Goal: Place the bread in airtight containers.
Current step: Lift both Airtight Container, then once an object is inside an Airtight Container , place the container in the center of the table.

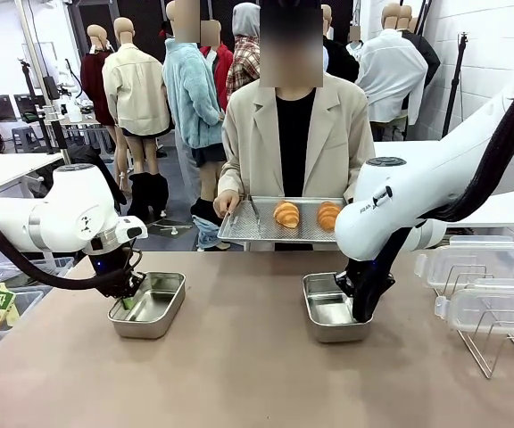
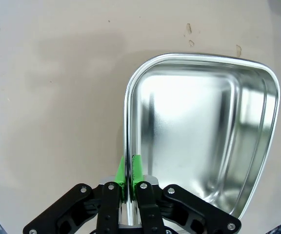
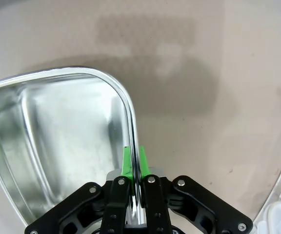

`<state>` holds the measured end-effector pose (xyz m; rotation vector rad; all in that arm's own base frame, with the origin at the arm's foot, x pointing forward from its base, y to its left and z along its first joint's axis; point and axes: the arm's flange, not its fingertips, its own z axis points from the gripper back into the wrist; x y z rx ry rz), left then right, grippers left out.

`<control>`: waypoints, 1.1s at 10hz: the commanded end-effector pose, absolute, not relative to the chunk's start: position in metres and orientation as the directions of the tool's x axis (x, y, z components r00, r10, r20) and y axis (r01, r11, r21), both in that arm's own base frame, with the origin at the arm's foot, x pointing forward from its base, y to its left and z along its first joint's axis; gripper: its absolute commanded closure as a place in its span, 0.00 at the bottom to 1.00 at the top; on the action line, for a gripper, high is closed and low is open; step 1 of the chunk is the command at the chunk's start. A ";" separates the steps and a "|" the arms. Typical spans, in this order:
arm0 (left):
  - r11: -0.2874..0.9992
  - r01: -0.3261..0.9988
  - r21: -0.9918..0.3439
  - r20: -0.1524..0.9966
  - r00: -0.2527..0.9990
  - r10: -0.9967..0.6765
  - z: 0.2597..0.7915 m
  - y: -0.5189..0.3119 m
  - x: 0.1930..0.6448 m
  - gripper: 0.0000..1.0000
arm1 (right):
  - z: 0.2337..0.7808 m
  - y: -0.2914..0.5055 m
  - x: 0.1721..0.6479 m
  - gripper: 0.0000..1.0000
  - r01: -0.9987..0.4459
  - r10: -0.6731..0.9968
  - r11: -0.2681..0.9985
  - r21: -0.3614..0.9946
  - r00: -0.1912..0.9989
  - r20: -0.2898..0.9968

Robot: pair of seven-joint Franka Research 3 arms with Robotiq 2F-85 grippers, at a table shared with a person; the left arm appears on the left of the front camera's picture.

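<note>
Contact on both sides: we have our left gripper [image 2: 130,165] clamped shut on the left tin [image 2: 194,112], our right gripper [image 3: 133,160] on the right tin [image 3: 57,136]. Both croissants [image 1: 286,214] lie on the metal tray [image 1: 239,230] the person holds beyond.

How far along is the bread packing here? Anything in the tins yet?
Done: nothing packed; the left tin and right tin are empty. In hand: each arm's jaws are shut on the side wall of its own tin. Left: both rolls lie on the tray the person holds at the far side; they must go into the tins, and the clear lids on the right go on.
</note>
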<state>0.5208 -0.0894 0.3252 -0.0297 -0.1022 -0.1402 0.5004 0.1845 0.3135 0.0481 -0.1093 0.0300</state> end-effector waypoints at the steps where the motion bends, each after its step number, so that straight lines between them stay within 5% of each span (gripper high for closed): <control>1: 0.990 0.143 -0.013 0.110 0.984 -0.140 0.327 -0.090 0.521 1.00 | 0.312 0.183 0.497 1.00 -0.042 0.035 0.998 0.052 0.991 0.127; 8: 0.990 0.142 -0.021 0.104 0.985 -0.139 0.325 -0.089 0.521 1.00 | 0.312 0.183 0.497 1.00 -0.042 0.035 0.998 0.052 0.991 0.127; 11: 0.994 0.103 0.023 0.244 0.964 -0.105 0.399 -0.140 0.501 1.00 | 0.360 0.168 0.486 1.00 0.019 -0.041 0.990 0.139 0.987 0.155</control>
